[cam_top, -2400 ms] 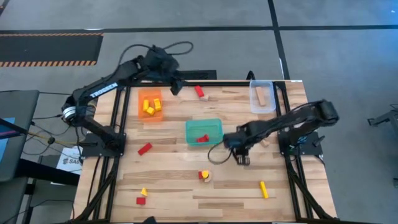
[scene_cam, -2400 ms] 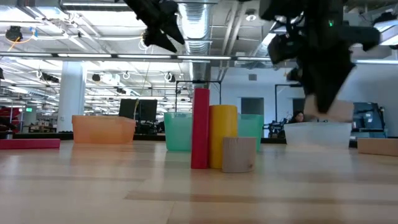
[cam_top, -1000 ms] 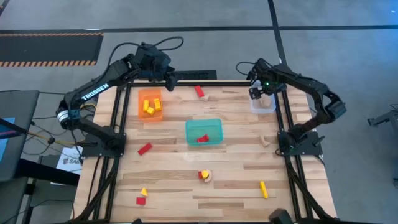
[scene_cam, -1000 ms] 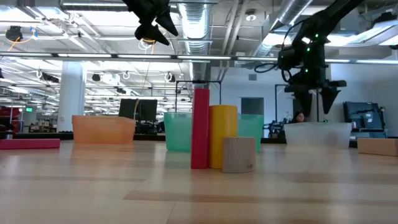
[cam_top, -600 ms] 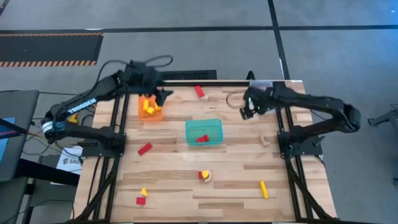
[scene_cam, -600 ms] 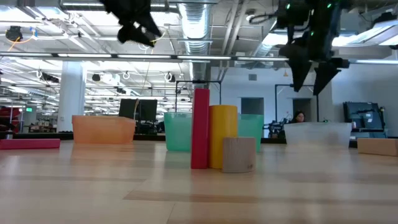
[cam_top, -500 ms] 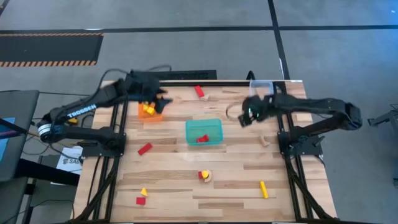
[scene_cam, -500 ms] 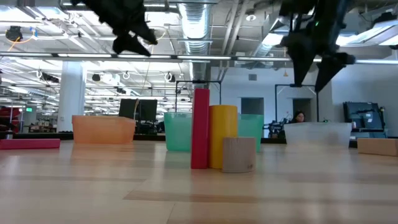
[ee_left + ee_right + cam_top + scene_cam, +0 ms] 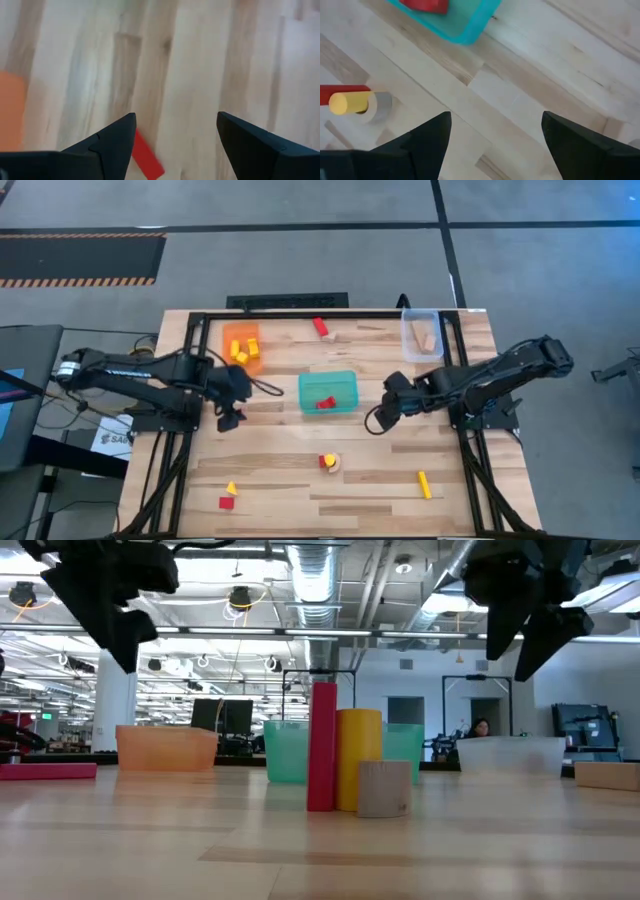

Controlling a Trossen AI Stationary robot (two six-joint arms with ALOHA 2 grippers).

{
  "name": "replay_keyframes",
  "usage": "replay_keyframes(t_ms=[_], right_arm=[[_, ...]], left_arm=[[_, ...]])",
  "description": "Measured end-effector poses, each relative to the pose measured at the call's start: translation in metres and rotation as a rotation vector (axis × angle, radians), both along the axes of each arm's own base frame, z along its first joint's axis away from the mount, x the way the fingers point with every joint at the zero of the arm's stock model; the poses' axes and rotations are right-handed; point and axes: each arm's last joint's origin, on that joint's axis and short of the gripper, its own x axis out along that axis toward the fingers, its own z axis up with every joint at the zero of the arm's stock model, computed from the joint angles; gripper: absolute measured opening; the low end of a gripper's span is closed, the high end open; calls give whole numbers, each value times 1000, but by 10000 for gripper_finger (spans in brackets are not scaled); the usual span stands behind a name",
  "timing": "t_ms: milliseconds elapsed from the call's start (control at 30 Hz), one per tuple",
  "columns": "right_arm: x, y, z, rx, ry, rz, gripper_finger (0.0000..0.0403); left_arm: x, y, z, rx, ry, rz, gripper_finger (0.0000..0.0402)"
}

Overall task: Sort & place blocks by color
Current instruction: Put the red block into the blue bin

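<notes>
My left gripper (image 9: 228,415) hangs open above the table's left side, left of the teal tray (image 9: 328,392). In its wrist view a red block (image 9: 148,156), a flat bar, lies on the wood just by one finger, untouched. My right gripper (image 9: 381,415) hangs open to the right of the teal tray, which holds a red block (image 9: 427,4). A red bar (image 9: 322,745), a yellow cylinder (image 9: 358,760) and a pale wood block (image 9: 384,787) stand together in the near middle of the table. The orange tray (image 9: 241,348) holds yellow blocks.
A clear tray (image 9: 422,336) at the far right corner holds a pale wood block. A red block (image 9: 320,326) lies near the far edge. A yellow bar (image 9: 424,484) lies near right. A small yellow block (image 9: 231,488) and a red one (image 9: 227,503) lie near left.
My left gripper has swung from above the orange tray toward the near edge and now hangs over the red bar at the left. My right gripper has come from the clear tray toward the near edge and left, stopping beside the teal tray. A pale wood block has moved into the clear tray.
</notes>
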Motion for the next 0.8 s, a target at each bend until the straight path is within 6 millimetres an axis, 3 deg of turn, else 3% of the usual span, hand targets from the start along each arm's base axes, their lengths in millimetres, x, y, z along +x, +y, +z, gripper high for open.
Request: replay_keyframes(t_ms=[300,533,800], right_arm=[[2,-6,2,-59,-22,26,329],[3,-14,2,-99,-11,55,329],[3,-17,2,-111,-2,72,329]], left_arm=[[-4,-5,-19,19,286,391,265],[16,-6,-47,61,446,451,265],[31,-12,-83,102,526,387,265]])
